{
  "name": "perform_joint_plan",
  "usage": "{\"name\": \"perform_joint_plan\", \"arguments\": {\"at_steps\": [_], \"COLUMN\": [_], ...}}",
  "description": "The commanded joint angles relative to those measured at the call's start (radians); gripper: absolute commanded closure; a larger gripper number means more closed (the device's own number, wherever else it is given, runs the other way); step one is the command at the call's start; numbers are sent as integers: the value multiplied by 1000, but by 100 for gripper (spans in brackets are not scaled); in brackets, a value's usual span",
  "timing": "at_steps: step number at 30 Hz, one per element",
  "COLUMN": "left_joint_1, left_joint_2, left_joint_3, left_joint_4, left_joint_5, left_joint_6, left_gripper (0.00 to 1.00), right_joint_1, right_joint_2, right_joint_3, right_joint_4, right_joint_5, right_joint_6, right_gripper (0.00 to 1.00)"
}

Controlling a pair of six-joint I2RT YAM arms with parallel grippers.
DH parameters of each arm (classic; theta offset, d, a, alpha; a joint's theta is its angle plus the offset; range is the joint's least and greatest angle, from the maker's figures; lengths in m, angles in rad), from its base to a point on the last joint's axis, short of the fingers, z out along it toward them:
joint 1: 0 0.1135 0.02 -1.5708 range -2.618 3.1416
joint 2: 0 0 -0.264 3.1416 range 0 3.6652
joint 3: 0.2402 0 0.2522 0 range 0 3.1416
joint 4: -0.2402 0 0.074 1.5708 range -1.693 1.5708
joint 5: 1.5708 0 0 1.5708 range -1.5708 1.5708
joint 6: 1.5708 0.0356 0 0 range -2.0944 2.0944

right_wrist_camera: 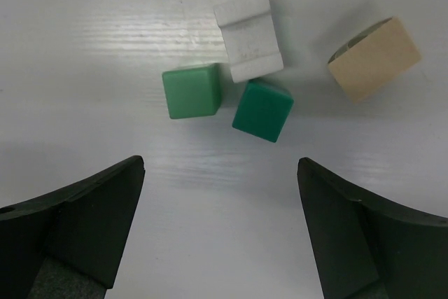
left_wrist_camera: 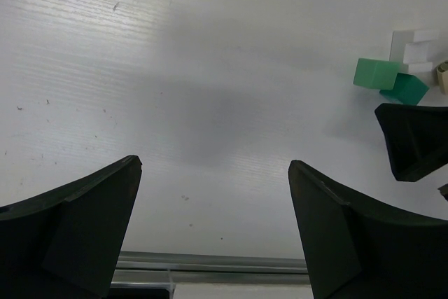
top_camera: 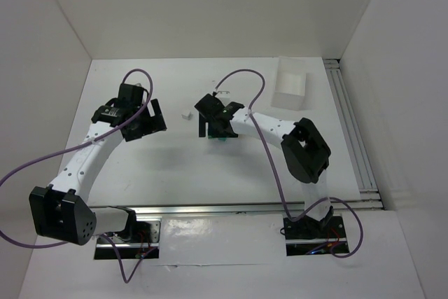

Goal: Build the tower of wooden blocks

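A: Under the R gripper [right_wrist_camera: 218, 167], what d'you see?
B: I've got two green cubes [right_wrist_camera: 191, 91] side by side on the table [right_wrist_camera: 105, 26], white block [right_wrist_camera: 250, 38] just behind, tan piece [right_wrist_camera: 374, 59] apart (nothing stacked). R jaws wide, empty. L gripper [left_wrist_camera: 215, 166] also spread, empty.

Two green cubes [right_wrist_camera: 192, 91], white notched block [right_wrist_camera: 250, 38] and tan piece [right_wrist_camera: 374, 59] lie unstacked.

A robotics lab test cell: plain white panels [top_camera: 42, 68] box in a white tabletop [top_camera: 175, 169], aluminium rails [top_camera: 231, 207] run along its near and right edges, and a left arm [top_camera: 84, 162] and right arm [top_camera: 269, 124], bolted down, trail purple cables [top_camera: 241, 71].
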Motion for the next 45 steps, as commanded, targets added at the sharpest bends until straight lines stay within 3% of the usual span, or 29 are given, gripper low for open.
{"name": "perform_joint_plan", "arguments": {"at_steps": [1,13,27,36,45], "left_joint_1": [-5,-14,-14,-14,-14], "left_joint_2": [-9,-9,0,0,0], "left_joint_3": [-14,-32,-32,-41,-41], "left_joint_4": [25,25,25,25,34], "left_joint_5": [14,33,5,5,5], "left_joint_6": [-1,-1,-1,-1,-1], "left_gripper": [0,0,0,0,0], "right_joint_1": [-1,-1,-1,-1,-1], "right_joint_2": [-5,107,248,248,268], "right_joint_3": [-28,10,175,184,202], "right_joint_4": [32,32,4,15,15], "right_joint_5": [-15,5,45,65,85], "right_joint_6": [57,66,16,-14,-23], "right_gripper": [3,0,0,21,21]}}
